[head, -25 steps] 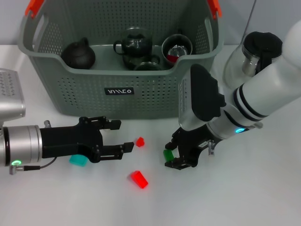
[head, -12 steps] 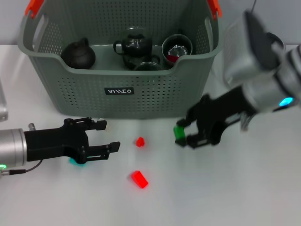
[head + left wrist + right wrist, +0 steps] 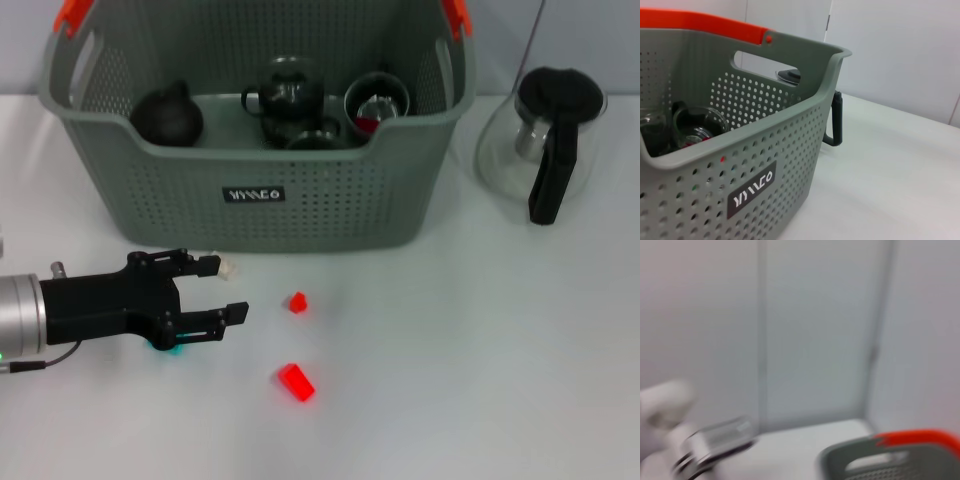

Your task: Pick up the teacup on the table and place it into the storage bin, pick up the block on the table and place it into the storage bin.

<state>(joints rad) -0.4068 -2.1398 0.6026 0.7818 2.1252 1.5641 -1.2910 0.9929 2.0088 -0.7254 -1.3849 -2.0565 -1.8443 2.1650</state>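
Note:
The grey perforated storage bin (image 3: 330,200) stands at the back of the table, and its wall (image 3: 790,145) fills the left part of the left wrist view. Inside it are a dark teapot (image 3: 168,115), a second dark pot (image 3: 288,90) and a glass cup (image 3: 377,100). No teacup shows on the table. Two red blocks (image 3: 297,302) (image 3: 296,381) lie on the white table in front of the bin. My left gripper (image 3: 222,290) hovers open, low at the left, fingers pointing toward the small red block. A teal block (image 3: 166,346) peeks out under it. My right gripper is out of view.
A glass carafe (image 3: 540,140) with a black handle stands right of the bin; its handle (image 3: 836,120) shows past the bin's corner. The right wrist view shows a wall and a bin corner with an orange clip (image 3: 920,440).
The right arm, shut on a green block, rose and left the head view, uncovering the carafe. The left gripper drew back a little to the left, staying open.

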